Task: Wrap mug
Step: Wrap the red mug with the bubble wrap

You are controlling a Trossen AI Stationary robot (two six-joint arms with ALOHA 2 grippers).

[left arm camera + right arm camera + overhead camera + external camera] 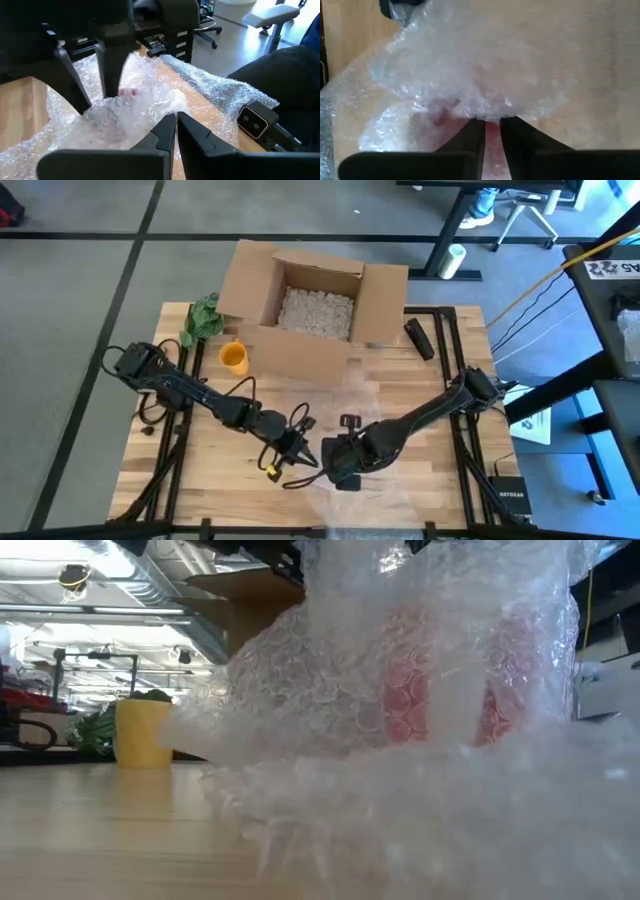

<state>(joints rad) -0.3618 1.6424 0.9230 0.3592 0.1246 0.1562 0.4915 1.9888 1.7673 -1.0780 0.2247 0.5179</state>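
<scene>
A red mug (440,690) stands at the table's near middle, bundled in clear bubble wrap (380,710); it shows only as a red blur through the wrap (445,112). My right gripper (491,127) is over the bundle, shut on the wrap. From the left, my left gripper (176,122) reaches the bundle's side, its fingers shut at the wrap's edge. A yellow cup (233,357) stands apart on the table's far left part. My left gripper has its fingertips on a loose fold of the bubble wrap (159,111) at the bundle's side, coming nearly level from the table's left. The wrap lies slack on the table there; how many layers it holds cannot be told. My right gripper pinches a bunched fold of the wrap (487,114) above the mug between its two fingers, pointing down from above. The wrap is gathered up under the fingers and its skirt lies spread on the table.
An open cardboard box (315,305) with packing filler stands at the far middle. A leafy green plant (203,318) lies left of the box and a black object (418,338) right of it. A small yellow and black piece is part of the left gripper's wrist.
</scene>
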